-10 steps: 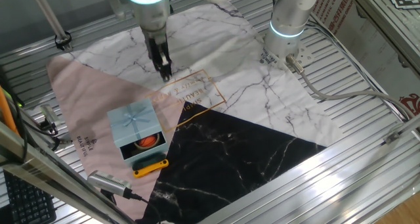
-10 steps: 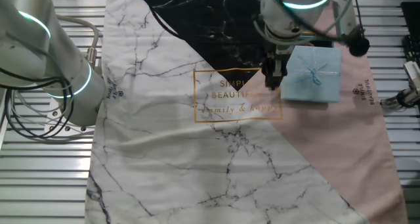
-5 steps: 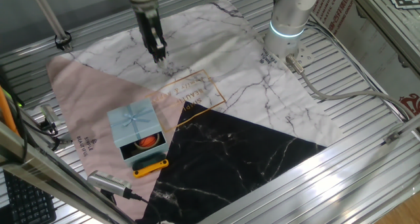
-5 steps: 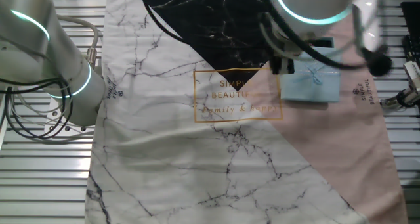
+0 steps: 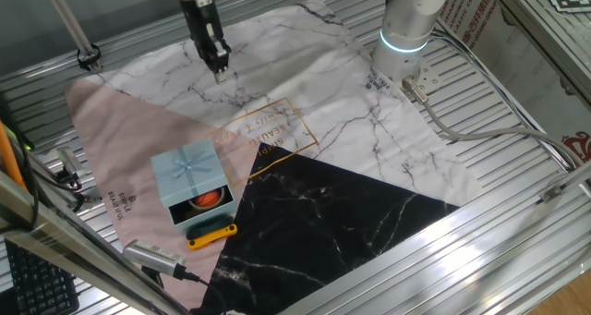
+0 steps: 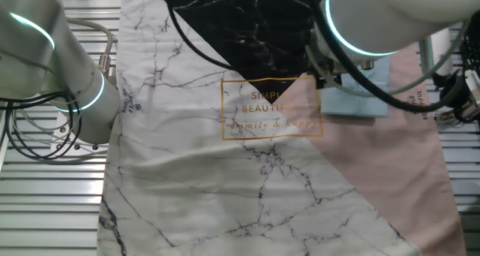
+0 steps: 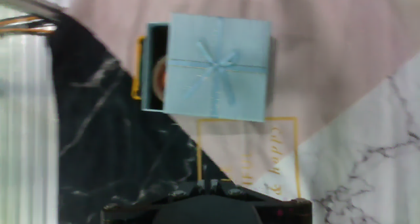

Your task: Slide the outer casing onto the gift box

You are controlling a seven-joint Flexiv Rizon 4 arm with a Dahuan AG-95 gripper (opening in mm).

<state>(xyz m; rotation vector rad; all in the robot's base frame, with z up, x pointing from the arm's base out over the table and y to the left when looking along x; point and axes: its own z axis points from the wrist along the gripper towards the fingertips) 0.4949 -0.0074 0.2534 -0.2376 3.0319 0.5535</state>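
Note:
The outer casing [image 5: 189,171], a pale blue sleeve with a ribbon bow, sits on the pink part of the cloth. It covers most of the gift box [image 5: 209,204], whose open end with a red-orange round item sticks out at the near side. In the hand view the casing [image 7: 216,66] lies ahead and the tray's end [image 7: 151,69] shows at its left. In the other fixed view my arm hides most of the casing [image 6: 352,106]. My gripper [image 5: 220,69] hangs high over the white marble area, well apart from the box. Its fingers are together with nothing between them; it also shows in the hand view [image 7: 211,182].
A yellow-and-black bar [image 5: 211,234] lies just in front of the tray. A second robot arm [image 5: 404,27] stands at the back right. A silver cylindrical tool [image 5: 152,257] and cables lie at the near left edge. The cloth [image 5: 351,121] covers a slatted metal table.
My gripper has risen nearly straight up. The casing and gift box have not moved.

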